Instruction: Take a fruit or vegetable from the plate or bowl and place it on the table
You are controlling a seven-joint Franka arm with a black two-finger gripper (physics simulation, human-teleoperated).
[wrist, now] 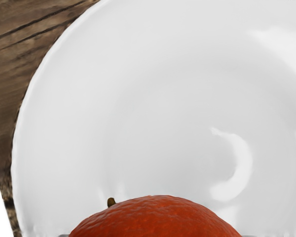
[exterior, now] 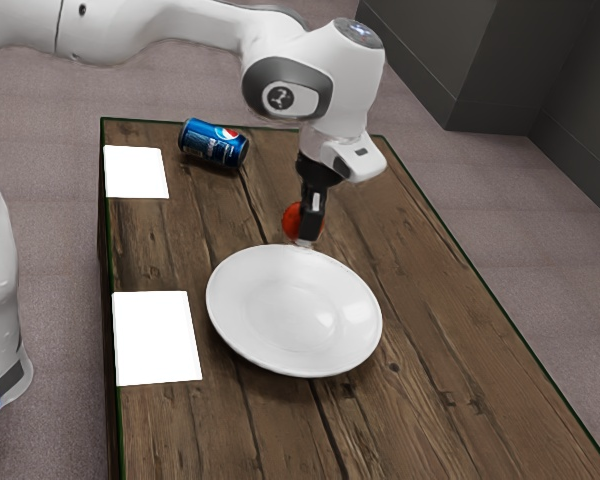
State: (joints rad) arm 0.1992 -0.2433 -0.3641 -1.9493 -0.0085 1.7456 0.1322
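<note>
Right, the black gripper (exterior: 307, 238) has hold of the fruit (exterior: 291, 218), clenched on it from two sides, with slivers of its grey fingertips peeking out at either flank in the wrist view. And what a colour on that fruit, a deep orange-red with a pebbled skin and a short brown stem (wrist: 111, 202) poking up! It's up by the rim of the white plate (exterior: 292, 330), on the side farthest from the exterior view's camera, with the hand pointing downward. It seems to be off the surface, though whether it hangs over the rim or just past it is hard to judge from here.

The plate itself sits on the wooden table (exterior: 430, 400), its bare inner face catching a curved, bright gleam in the wrist view. Look beyond the plate and there's a blue Pepsi can (exterior: 213, 143) lying on its side, well apart from the plate. Over towards the exterior view's left, two flat white rectangles lie along the table's edge, one (exterior: 135, 172) near the can, the other (exterior: 156, 338) just beside the plate. The arm (exterior: 160, 25) reaches in from the upper left, bending down at the wrist.
</note>
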